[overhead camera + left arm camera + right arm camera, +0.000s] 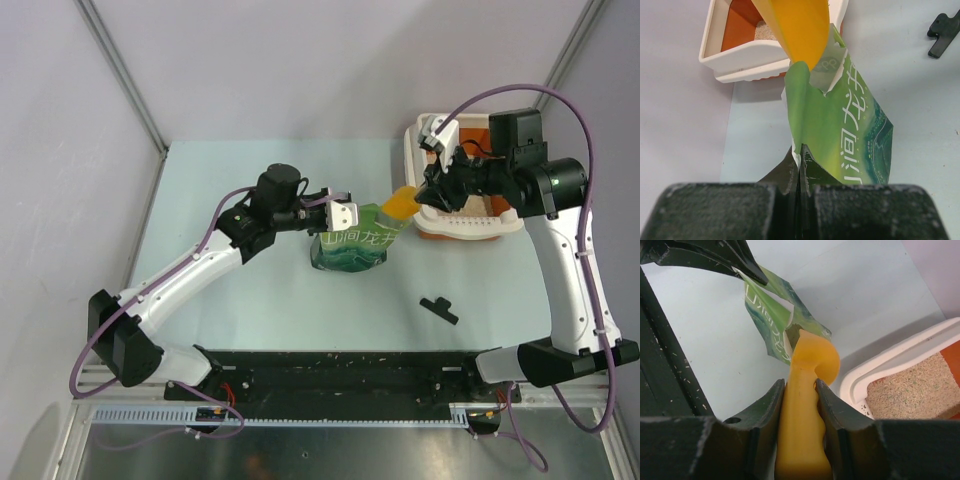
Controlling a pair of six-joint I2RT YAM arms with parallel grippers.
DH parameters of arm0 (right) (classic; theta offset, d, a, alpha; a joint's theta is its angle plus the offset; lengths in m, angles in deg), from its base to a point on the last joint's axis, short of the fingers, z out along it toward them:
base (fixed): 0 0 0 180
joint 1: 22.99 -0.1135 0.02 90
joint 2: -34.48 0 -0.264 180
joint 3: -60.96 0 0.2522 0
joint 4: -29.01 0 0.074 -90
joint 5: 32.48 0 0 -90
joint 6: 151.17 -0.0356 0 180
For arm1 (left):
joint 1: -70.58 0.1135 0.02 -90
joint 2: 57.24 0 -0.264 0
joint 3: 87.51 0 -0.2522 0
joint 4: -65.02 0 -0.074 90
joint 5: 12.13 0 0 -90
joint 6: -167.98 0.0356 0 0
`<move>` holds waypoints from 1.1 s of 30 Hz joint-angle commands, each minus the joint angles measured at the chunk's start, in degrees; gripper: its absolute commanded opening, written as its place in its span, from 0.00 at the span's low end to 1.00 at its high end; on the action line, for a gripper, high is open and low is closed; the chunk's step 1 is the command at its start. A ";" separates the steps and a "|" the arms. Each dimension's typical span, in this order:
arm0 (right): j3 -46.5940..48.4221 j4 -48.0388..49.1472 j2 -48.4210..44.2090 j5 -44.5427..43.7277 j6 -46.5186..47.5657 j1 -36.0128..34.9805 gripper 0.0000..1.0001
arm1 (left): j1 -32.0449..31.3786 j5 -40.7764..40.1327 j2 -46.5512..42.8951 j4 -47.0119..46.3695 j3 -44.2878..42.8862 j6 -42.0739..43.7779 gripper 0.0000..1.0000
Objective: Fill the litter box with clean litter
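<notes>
Overhead, the left gripper (352, 213) is pinched fully closed on the edge of the green litter bag (350, 248), which stands mid-table. The litter box (470, 230) sits far right. Left wrist: the yellow-orange scoop (797, 30) is at the bag's torn mouth. Right wrist: the right gripper (800, 390), partly closed, clamps the scoop's handle. Clean litter (912, 390) lies in the box.
</notes>
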 commanded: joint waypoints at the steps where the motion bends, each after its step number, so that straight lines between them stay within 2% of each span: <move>1: -0.13 1.29 -1.22 -0.55 1.77 0.04 0.00 | -0.34 2.15 -2.49 -3.57 -1.32 -0.93 0.00; 8: -4.69 -1.36 -0.17 -0.29 5.02 -0.31 0.00 | -0.34 2.50 -2.76 -3.66 -1.93 -1.98 0.00; 11: -9.44 5.05 0.09 -3.44 -1.02 -2.40 0.00 | -0.34 3.11 -2.67 -3.66 -2.55 -3.38 0.00; 16: -11.47 17.87 2.20 -17.68 -21.84 -7.43 0.00 | -0.34 4.43 -2.67 -3.66 -3.52 -6.72 0.00; 20: -9.89 20.35 3.70 -22.69 -33.71 -8.84 0.00 | -0.34 4.87 -2.67 -3.75 -4.13 -8.05 0.00; 23: -9.62 19.92 4.84 -30.50 -44.08 -9.36 0.00 | -0.34 4.61 -2.58 -3.75 -4.75 -8.48 0.00; 27: -12.52 20.80 4.58 -44.28 -47.01 -12.61 0.00 | -0.34 4.61 -2.49 -3.83 -5.45 -9.89 0.00; 33: -16.82 21.50 5.11 -49.51 -48.94 -16.57 0.00 | -0.34 5.14 -2.93 -4.27 -5.71 -10.51 0.00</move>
